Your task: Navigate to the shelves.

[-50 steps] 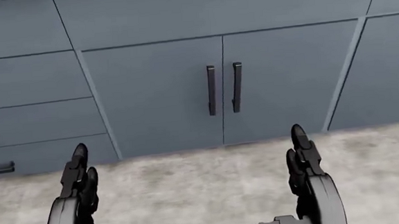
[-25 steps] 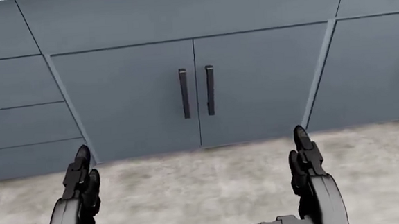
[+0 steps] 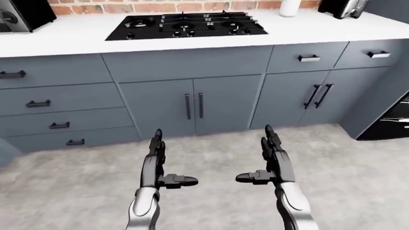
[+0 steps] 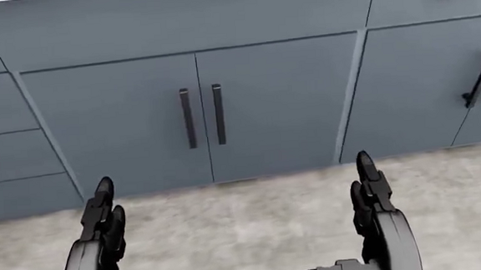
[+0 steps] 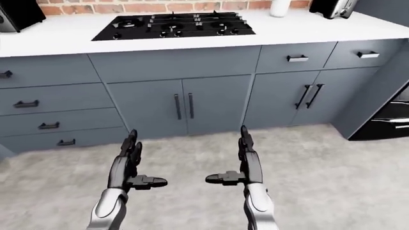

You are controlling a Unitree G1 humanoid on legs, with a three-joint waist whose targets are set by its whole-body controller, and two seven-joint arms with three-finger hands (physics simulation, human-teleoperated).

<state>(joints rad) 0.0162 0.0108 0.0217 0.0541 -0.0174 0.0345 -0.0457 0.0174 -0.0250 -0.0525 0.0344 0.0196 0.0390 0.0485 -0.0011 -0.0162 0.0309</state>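
Shelves appear in no view. The head view shows only grey cabinet doors [image 4: 198, 119] and floor; the eye views add the black cooktop [image 3: 185, 25] on the white desk [image 3: 76, 40]. Left robot hand [image 3: 157, 163] and right robot hand [image 3: 272, 160] are spread open, holding nothing.

A black cooktop [image 3: 185, 25] sits in the white countertop [image 3: 76, 39].
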